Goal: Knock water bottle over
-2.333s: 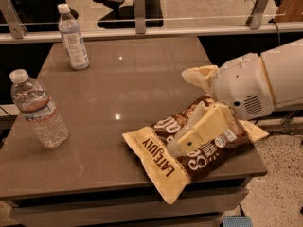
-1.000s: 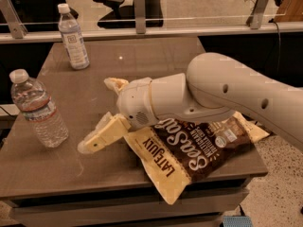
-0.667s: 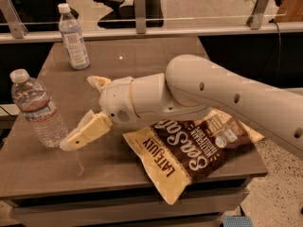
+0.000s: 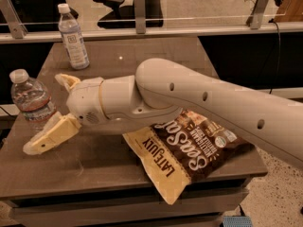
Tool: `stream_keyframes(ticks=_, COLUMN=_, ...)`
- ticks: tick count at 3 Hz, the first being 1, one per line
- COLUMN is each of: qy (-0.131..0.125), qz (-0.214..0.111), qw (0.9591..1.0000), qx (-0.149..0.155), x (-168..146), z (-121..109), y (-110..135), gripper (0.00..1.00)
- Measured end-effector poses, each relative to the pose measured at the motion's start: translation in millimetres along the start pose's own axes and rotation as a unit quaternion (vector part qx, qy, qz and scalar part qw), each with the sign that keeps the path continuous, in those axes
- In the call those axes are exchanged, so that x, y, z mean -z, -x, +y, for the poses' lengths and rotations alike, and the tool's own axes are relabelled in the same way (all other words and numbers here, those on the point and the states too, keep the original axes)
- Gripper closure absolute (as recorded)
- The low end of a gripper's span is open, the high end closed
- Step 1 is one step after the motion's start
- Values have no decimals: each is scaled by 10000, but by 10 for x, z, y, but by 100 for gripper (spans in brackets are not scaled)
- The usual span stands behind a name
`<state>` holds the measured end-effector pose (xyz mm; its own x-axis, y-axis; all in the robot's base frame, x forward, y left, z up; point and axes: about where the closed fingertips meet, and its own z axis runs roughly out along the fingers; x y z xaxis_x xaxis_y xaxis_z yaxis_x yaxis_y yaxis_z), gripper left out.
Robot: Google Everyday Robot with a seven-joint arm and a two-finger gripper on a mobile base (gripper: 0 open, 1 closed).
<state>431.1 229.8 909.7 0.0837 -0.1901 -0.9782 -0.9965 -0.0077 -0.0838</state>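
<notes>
My gripper [image 4: 45, 111] has swept left across the table [image 4: 94, 162], spread wide and empty, reaching the water bottle [image 4: 29, 98]. It still stands upright.

Slim labelled bottle [image 4: 72, 36] upright at brown table's [image 4: 156, 51] far left, chip bag [image 4: 199, 151] lying near front edge

The claw [image 4: 43, 112] has swung left across the table — now just beside the water bottle [image 4: 28, 96].
</notes>
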Motion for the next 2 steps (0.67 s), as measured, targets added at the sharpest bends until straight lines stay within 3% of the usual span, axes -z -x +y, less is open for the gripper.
stream_keyframes(ticks=2, qy=57, qz=-213, qw=9998, qx=-27, x=-247, z=53, y=-22, gripper=40)
